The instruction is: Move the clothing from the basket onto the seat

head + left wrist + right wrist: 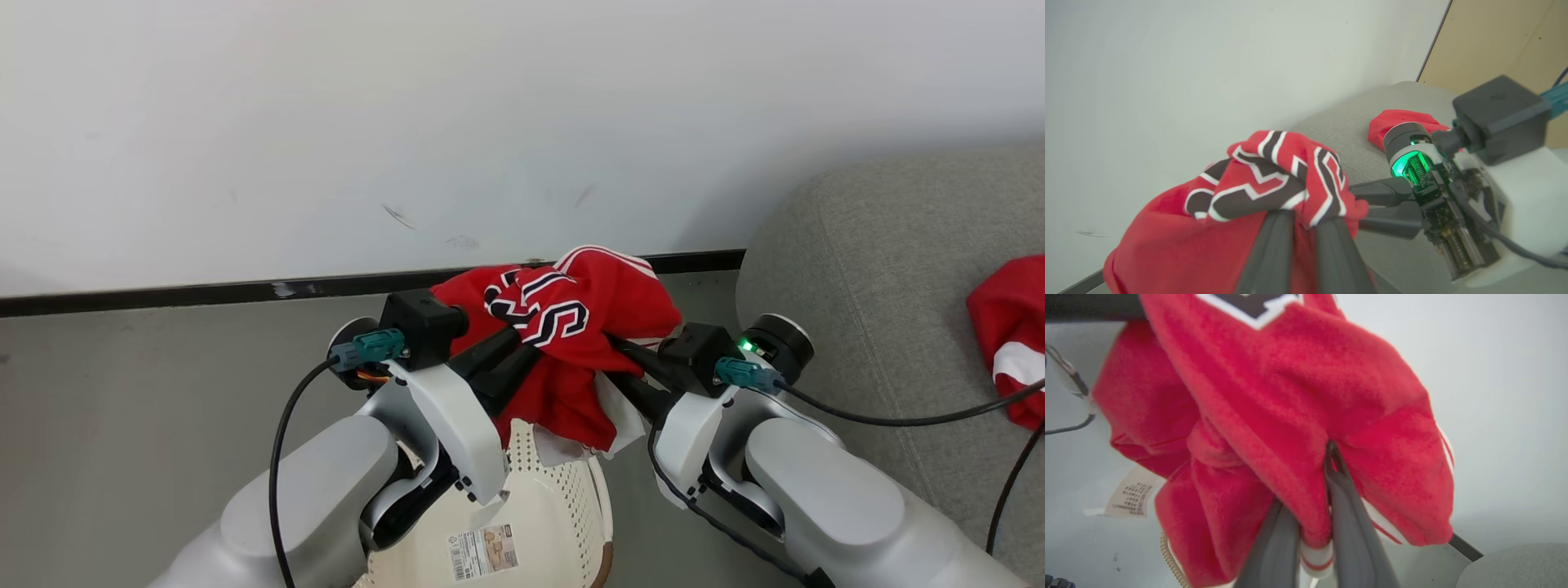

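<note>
Both clamped on clothing (571, 314), left pincer (522, 353) and right pincer (622, 353); dangling tail could snag basket (563, 498) rim before sofa (882, 245)

Bright, even, soft-shadowed light; blurry, out-of-focus clothing (1290, 396) close to both wrist cameras.

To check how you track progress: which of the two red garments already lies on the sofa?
The red garment with a white band, resting on the grey sofa; the lettered garment hangs between the left gripper and right gripper.
</note>
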Motion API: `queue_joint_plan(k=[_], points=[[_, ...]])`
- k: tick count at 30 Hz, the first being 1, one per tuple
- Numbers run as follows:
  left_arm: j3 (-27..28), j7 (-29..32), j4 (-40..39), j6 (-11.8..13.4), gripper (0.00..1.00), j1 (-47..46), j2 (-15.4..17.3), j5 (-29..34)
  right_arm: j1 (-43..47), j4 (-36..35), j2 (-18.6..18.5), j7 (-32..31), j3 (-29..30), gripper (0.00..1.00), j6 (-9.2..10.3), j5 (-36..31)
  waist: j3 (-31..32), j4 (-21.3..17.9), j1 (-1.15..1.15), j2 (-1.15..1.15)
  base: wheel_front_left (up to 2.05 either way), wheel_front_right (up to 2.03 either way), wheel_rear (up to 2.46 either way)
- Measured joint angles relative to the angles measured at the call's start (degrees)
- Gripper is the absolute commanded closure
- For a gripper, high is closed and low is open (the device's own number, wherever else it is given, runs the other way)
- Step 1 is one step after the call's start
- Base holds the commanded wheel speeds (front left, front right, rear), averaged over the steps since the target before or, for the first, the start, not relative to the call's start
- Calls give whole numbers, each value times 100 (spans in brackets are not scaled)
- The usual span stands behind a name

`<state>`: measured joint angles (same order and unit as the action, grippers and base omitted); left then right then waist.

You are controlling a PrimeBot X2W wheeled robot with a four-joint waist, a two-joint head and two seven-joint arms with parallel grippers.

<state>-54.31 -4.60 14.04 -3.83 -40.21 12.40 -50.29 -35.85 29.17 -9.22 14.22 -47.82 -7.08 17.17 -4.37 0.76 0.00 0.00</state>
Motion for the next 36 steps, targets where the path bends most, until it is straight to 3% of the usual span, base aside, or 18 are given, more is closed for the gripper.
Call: queue_joint_plan(k=[13,14,15,16,17,36], points=[[51,31,-40,126,100,143,80,-10,0,35,-19,16,709,100,-1,412,-27,-52,0,0,0,0,0],[51,35,-79,167,80,175,78,-10,3,-3,-34,18,851,100,-5,458,-42,-65,0,0,0,0,0],[51,35,-99,168,30,193,80,-10,4,-43,-47,18,912,100,-5,457,-51,-73,0,0,0,0,0],[51,35,-116,168,9,197,88,-10,4,-74,-59,18,980,100,-5,457,-60,-81,0,0,0,0,0],[55,35,-140,168,0,197,102,-10,4,-96,-80,19,1038,100,-5,457,-68,-91,0,0,0,0,0],[92,-3,-396,219,0,215,231,0,38,-688,-502,23,2416,100,-4,324,-152,-433,0,0,0,0,0]])
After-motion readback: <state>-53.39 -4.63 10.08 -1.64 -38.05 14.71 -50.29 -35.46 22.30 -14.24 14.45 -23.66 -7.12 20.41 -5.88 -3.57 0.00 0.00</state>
